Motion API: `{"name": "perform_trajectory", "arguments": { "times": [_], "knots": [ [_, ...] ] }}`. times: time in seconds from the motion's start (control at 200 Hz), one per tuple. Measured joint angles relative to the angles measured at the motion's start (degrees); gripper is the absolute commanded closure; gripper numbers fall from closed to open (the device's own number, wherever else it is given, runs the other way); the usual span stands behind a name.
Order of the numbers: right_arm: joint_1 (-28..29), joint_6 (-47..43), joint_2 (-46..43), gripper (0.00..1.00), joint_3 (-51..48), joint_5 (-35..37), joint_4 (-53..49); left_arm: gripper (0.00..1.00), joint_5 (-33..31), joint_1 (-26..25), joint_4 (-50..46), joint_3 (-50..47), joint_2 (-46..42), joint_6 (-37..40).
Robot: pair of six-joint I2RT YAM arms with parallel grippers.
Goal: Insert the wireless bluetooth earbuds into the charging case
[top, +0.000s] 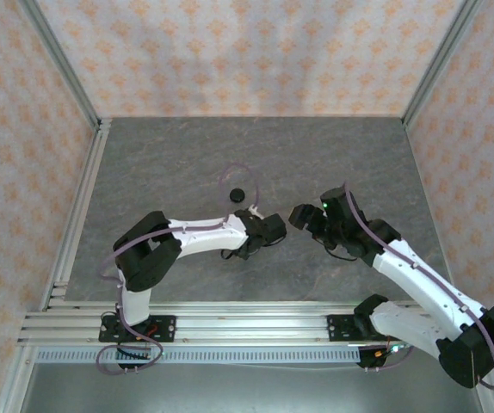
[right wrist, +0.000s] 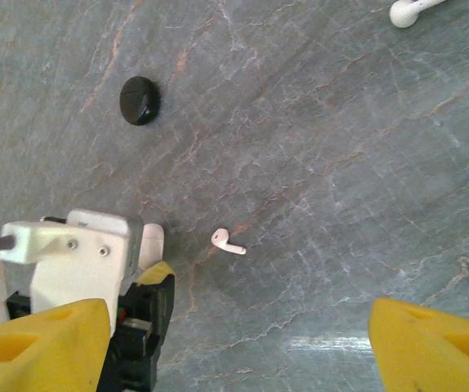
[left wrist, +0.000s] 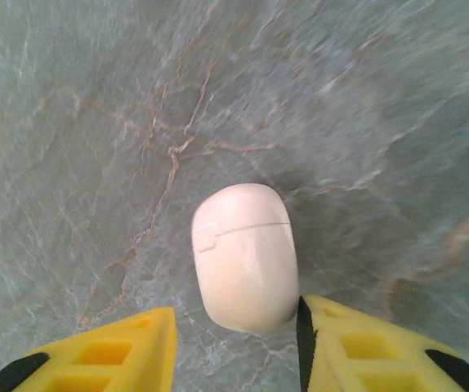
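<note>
White charging case [left wrist: 245, 257] lies closed, a white earbud [right wrist: 228, 241] loose on the worktop [right wrist: 341, 204] (seemingly none inserted); left claw [left wrist: 236, 327] and right claw [right wrist: 238, 347] stand apart, gripping nothing.

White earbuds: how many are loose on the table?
2 white earbuds: one beside the white case, one at the right wrist view's top-right edge. More may be hidden.

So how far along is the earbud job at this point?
Done: nothing seated. The white case lies closed; one white earbud and a second earbud lie loose on the table. In hand: left gripper open around the case, right gripper open, facing the white earbud. Left: open the case, insert earbuds.
</note>
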Motion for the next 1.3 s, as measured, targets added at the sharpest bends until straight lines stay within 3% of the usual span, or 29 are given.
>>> {"name": "perform_trajectory", "arguments": {
  "times": [0.16, 0.335, 0.525, 0.67, 0.876, 1.061, 1.296],
  "knots": [
    [-0.33, -0.07, 0.26, 0.2, 0.04, -0.02, -0.44, 0.42, 0.11, -0.76, -1.05, 0.92, -4.96, 0.26],
    [-0.31, -0.83, 6.95, 0.26, 1.81, -1.9, -0.15, 0.37, 0.37, -0.2, -1.16, -1.36, -18.32, 1.01],
    [3.93, -4.46, 21.7, 0.26, 11.41, -2.84, -0.46, 0.35, 6.51, 7.78, 1.79, -11.37, -32.72, 1.42],
    [9.62, -16.22, 36.33, 0.27, 25.7, -5.86, -2.1, 0.32, 13.7, 15.8, 4.92, -22.29, -43.04, 1.03],
    [17.03, -42.23, 54.1, 0.26, 44.96, -5.35, -13.07, 0.31, 21.9, 20.9, 8.5, -32.26, -52.96, -1.46],
    [20.26, -59.6, 60.04, 0.24, 46.77, -3.15, -20.02, 0.29, 26.6, 25.92, 10.54, -37.62, -59.19, -4.04],
    [22.4, -72.11, 62.53, 0.19, 46.77, 1.46, -22.53, 0.29, 30.8, 32.2, 12.13, -39.91, -62.34, -5.18]
  ]
}}
